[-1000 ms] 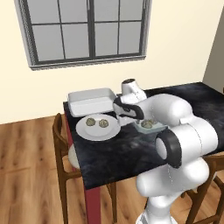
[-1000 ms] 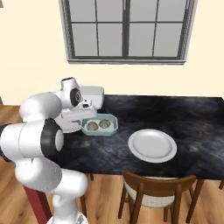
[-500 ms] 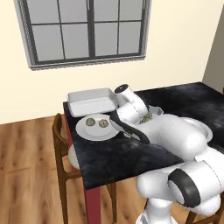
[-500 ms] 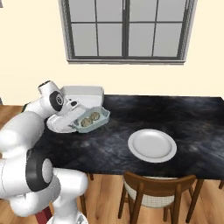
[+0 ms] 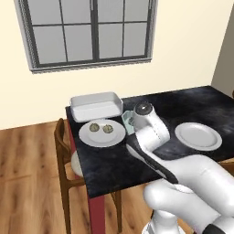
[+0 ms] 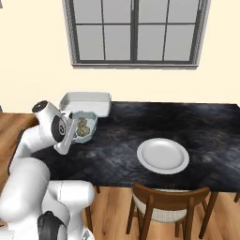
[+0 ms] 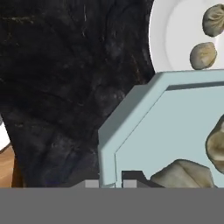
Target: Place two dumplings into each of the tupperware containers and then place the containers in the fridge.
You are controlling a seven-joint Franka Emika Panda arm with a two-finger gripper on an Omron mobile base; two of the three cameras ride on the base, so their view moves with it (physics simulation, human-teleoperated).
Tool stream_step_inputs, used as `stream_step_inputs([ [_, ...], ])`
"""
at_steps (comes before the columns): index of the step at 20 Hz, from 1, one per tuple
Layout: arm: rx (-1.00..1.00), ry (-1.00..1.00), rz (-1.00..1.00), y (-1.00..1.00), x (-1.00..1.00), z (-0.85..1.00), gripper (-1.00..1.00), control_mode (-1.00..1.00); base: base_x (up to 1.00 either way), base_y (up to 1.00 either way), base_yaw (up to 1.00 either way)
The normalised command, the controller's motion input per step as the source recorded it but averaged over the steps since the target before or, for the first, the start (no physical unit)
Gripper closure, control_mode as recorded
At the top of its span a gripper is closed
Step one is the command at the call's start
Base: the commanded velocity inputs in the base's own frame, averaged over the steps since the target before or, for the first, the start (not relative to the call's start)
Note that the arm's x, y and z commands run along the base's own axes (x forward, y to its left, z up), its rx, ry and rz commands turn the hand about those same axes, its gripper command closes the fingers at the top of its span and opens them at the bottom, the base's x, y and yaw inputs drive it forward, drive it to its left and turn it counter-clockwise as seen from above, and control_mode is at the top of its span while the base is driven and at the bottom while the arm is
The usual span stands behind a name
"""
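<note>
Hand view: the tool point(image 7: 114, 183), at bottom centre, pinches the rim of the pale blue container point(image 7: 175, 127) — apparently lifted off the dark tabletop point(image 7: 65, 87) — with two dumplings point(image 7: 183, 175) inside. Upper right, a white plate point(image 7: 170, 35) carries two more.

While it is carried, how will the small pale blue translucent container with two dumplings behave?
The pale blue translucent container, gripped at one rim by the gripper, probably stays stiff. It looks tilted, so its round dumplings may roll toward the low side.
</note>
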Motion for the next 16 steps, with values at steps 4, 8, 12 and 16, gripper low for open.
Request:
stream_step_inputs([
  [4, 0.06, 0.07, 0.39, -0.33, -0.26, 0.57, 1.00, -1.00, 0.00, 0.00, 0.00],
  [8, 0.04, 0.04, 0.01, -0.43, -0.42, 0.68, 1.00, -1.00, 0.00, 0.00, 0.00],
  [12, 0.07, 0.07, -0.07, -0.37, -0.71, 0.53, 1.00, -1.00, 0.00, 0.00, 0.00],
  [16, 0.01, 0.07, -0.02, -0.11, -0.46, 0.37, 1.00, -1.00, 0.00, 0.00, 0.00],
])
